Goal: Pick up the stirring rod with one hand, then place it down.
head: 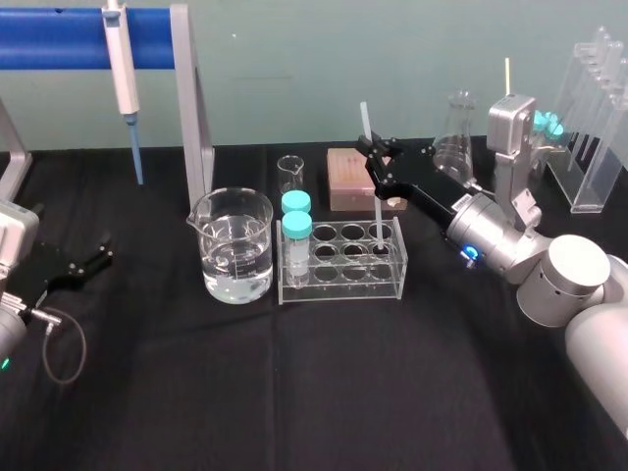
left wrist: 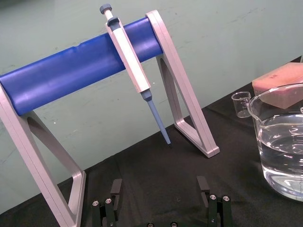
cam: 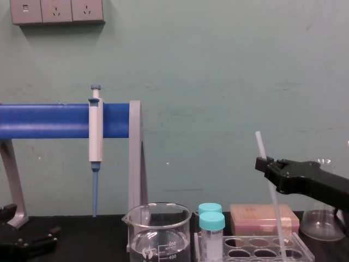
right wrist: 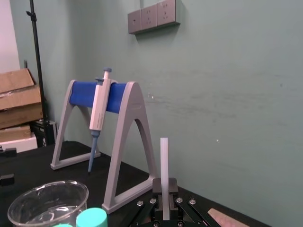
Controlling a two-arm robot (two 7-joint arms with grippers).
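My right gripper [head: 376, 155] is clamped on the stirring rod [head: 377, 211], jaws tight around its upper part. The rod stands nearly upright, a touch tilted, with its lower end down in a well at the right end of the clear tube rack [head: 339, 283], beside the water beaker [head: 235, 245]. My left gripper [head: 88, 260] sits low at my left over the black table [head: 294, 392], jaws apart.

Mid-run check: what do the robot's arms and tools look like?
Silver-grey right arm with rounded joints and a blue wrist light; black right tool with flat jointed fingers. The left arm is silver too, black left tool, a grey cable looping beside it.
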